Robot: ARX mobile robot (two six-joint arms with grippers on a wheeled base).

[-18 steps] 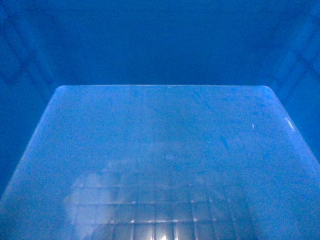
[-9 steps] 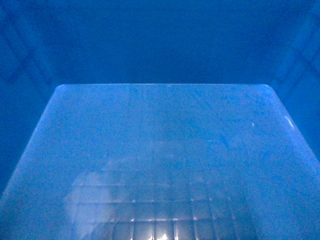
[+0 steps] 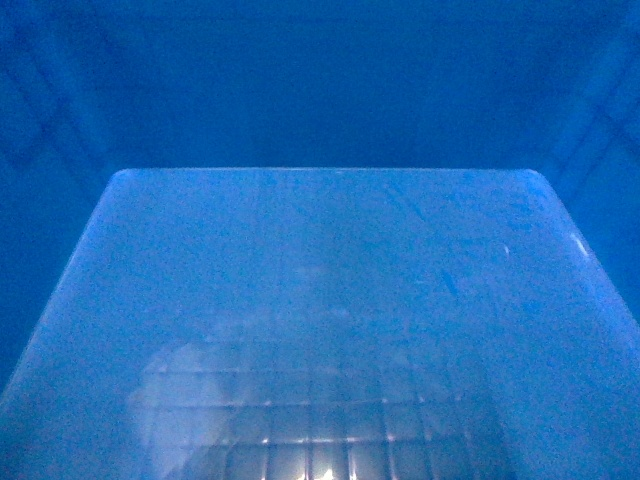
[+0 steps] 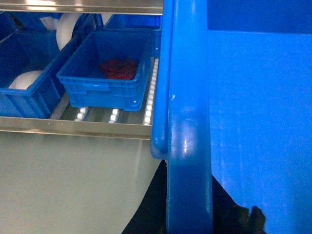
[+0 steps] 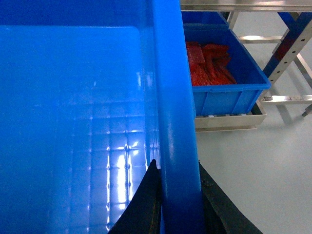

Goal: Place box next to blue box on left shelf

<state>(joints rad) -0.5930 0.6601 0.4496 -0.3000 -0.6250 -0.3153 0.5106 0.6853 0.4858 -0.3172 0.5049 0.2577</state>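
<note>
The left end effector (image 4: 187,222) is clamped on the thick rim of the box (image 4: 187,97), its dark fingers (image 4: 243,217) straddling the wall from below. The right end effector (image 5: 178,204) grips the opposite rim the same way, one black finger on each side. Held between them, off the floor and in front of the shelf (image 4: 78,127), the box is a large bright-blue plastic crate with a rounded reinforced rim and a flat, scuffed floor showing a faint grid; its inside fills the head view. No readable writing shows. On the shelf's roller rails the left wrist view shows three blue crates: one with red contents (image 4: 105,68) near the front edge, and two beside it holding white rolls. The right wrist view shows one more blue bin (image 5: 224,73) of red items.
</note>
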